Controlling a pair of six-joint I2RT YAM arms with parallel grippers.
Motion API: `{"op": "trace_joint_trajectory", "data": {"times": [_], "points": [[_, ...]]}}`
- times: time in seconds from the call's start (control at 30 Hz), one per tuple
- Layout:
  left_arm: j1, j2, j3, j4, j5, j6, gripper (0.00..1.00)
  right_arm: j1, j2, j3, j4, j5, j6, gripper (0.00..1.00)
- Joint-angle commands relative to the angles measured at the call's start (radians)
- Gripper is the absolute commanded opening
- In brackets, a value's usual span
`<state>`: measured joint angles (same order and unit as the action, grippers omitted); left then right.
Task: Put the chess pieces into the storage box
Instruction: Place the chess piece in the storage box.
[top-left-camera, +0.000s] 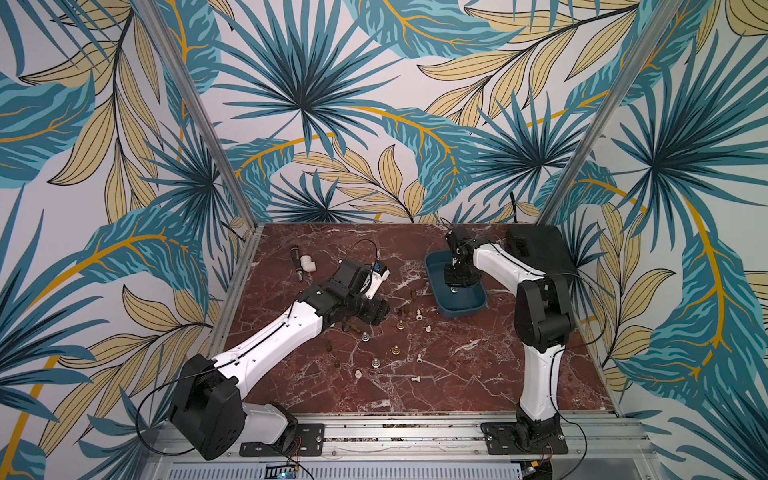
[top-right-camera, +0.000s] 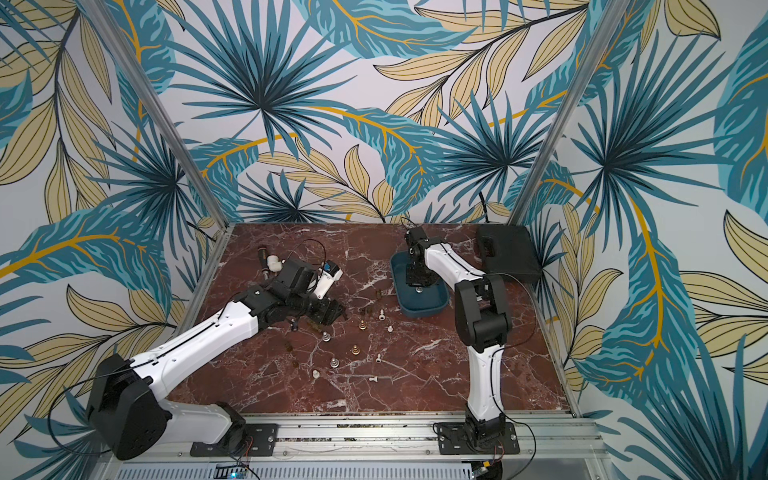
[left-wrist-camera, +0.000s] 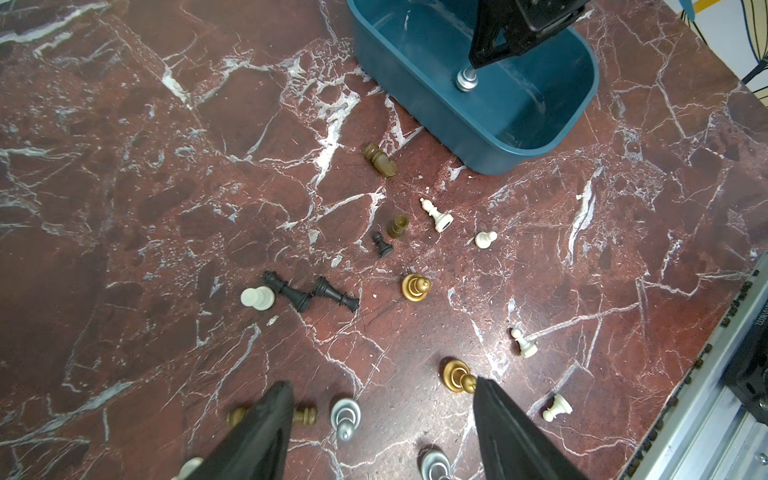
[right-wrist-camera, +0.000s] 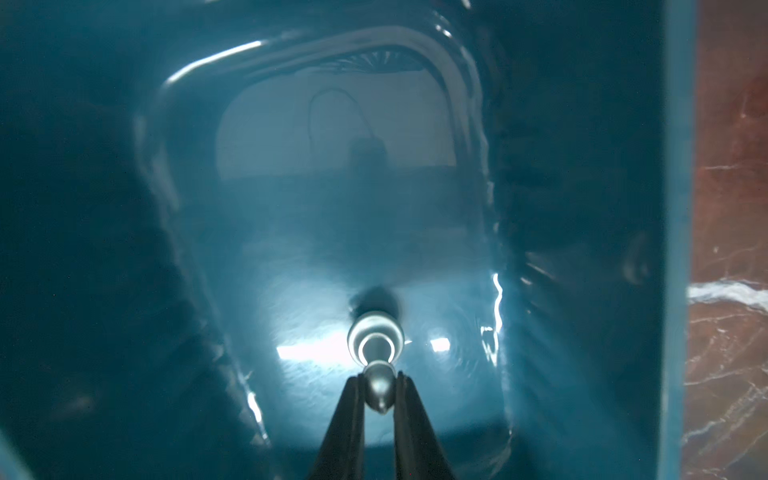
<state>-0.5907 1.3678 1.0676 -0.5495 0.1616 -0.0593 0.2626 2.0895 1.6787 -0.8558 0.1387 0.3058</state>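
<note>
Pinching silver piece (right-wrist-camera: 376, 336) inside box (left-wrist-camera: 415, 95) with right hand (right-wrist-camera: 379, 376); holding left hand (left-wrist-camera: 382, 382) wide open, empty, over pieces (left-wrist-camera: 415, 286) on surface (left-wrist-camera: 166, 166).

**Robot test booth, lab setting**

I see a staged enclosure: leaf-print wallpaper panels (top-left-camera: 374, 83) fill the upper frame between aluminium posts (top-left-camera: 201, 116). Along the bottom edge, my two arms (top-left-camera: 270, 345) are bolted to a metal rail (top-left-camera: 395, 432).

Left tool (left-wrist-camera: 380, 384) is hovering with jaws spread wide; right tool (right-wrist-camera: 379, 376), pointing down, is pinching a silver chess piece (right-wrist-camera: 376, 338).
</note>
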Motion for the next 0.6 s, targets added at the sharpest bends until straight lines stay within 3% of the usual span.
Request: {"op": "trace_joint_trajectory", "data": {"times": [0.0, 0.17, 0.27, 0.3, 0.57], "points": [[-0.004, 0.006, 0.028, 0.010, 0.009, -0.003, 0.73, -0.025, -0.013, 0.012, -0.007, 0.039, -0.015, 0.09], [-0.004, 0.015, 0.026, 0.010, 0.010, -0.003, 0.73, -0.067, -0.030, -0.025, -0.006, 0.049, -0.022, 0.15], [-0.004, 0.024, 0.027, 0.011, 0.015, -0.005, 0.73, -0.072, -0.037, -0.029, -0.006, 0.044, -0.023, 0.35], [-0.006, 0.029, 0.029, 0.008, 0.015, -0.004, 0.73, -0.072, -0.042, -0.027, -0.007, 0.038, -0.023, 0.36], [-0.013, 0.038, 0.055, -0.020, 0.012, -0.002, 0.73, -0.068, -0.203, -0.031, -0.011, -0.039, 0.006, 0.38]]}}
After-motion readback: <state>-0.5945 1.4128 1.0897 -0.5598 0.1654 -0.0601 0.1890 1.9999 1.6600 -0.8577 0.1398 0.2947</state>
